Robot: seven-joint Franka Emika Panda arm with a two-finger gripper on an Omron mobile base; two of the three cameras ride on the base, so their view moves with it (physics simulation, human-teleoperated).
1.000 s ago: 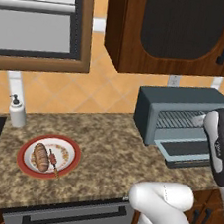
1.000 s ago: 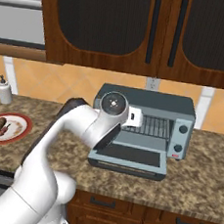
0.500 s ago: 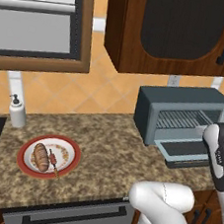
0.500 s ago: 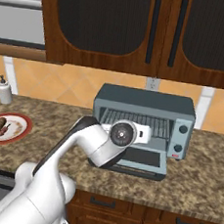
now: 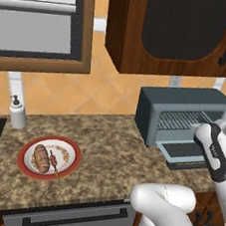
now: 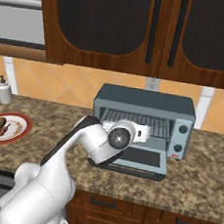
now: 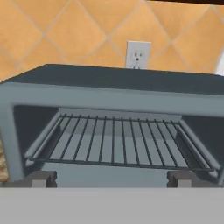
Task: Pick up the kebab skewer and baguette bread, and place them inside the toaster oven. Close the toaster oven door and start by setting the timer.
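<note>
Blue-grey toaster oven (image 5: 185, 116) sits centre-right, toaster oven door (image 6: 137, 158) dropped flat, wire rack (image 7: 116, 142) bare. You'll see only the gripper (image 7: 111, 178) fingertip stubs at the hand view's bottom edge, jaws spread wide, holding nothing. Arm covers the oven's left front in the right view. Baguette bread (image 5: 41, 158) and kebab skewer (image 5: 53, 162) lie on the red-rimmed plate (image 5: 72, 155), lower left; skewer detail too small. Speckled brown granite counter (image 5: 110, 155), orange tile wall (image 7: 65, 35), dark wood cabinets (image 6: 123, 26).

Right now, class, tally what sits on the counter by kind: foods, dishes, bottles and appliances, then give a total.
Foods: 2, baguette bread and kebab skewer
Dishes: 1, plate
Bottles: 1, soap dispenser
Appliances: 1, toaster oven
Total: 5
</note>
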